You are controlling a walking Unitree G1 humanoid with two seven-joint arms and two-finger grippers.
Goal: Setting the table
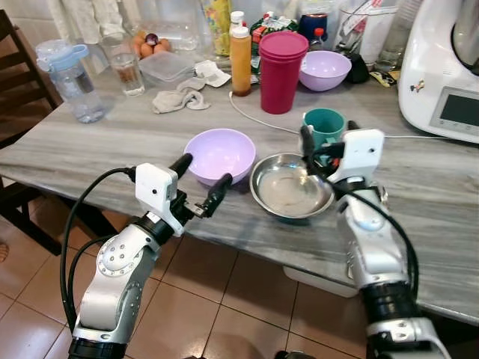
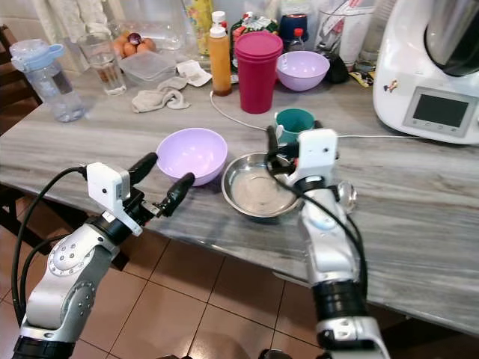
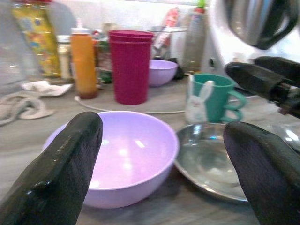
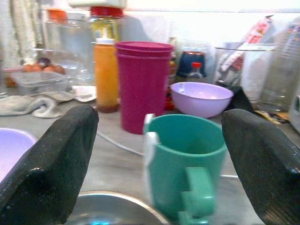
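A lilac bowl point(image 1: 221, 152) sits near the front edge of the grey wood-grain table point(image 1: 90, 149), with a shallow steel bowl point(image 1: 281, 193) touching its right side. Behind the steel bowl stands a teal mug point(image 1: 324, 123) with a white rabbit on it. My left gripper point(image 1: 205, 170) is open at the table's edge, its fingers point(image 3: 63, 168) pointing at the lilac bowl from just in front. My right gripper point(image 1: 328, 136) is open above the steel bowl's far rim, its fingers point(image 4: 58, 159) either side of the teal mug point(image 4: 185, 161) without touching it.
Farther back stand stacked magenta cups point(image 1: 282, 71), a second lilac bowl point(image 1: 325, 69), an orange bottle point(image 1: 240, 60), a glass point(image 1: 127, 71) and a water bottle point(image 1: 71, 78). A white appliance point(image 1: 441, 75) fills the right, a crumpled cloth point(image 1: 179, 99) and white cable point(image 1: 254, 120) lie mid-table.
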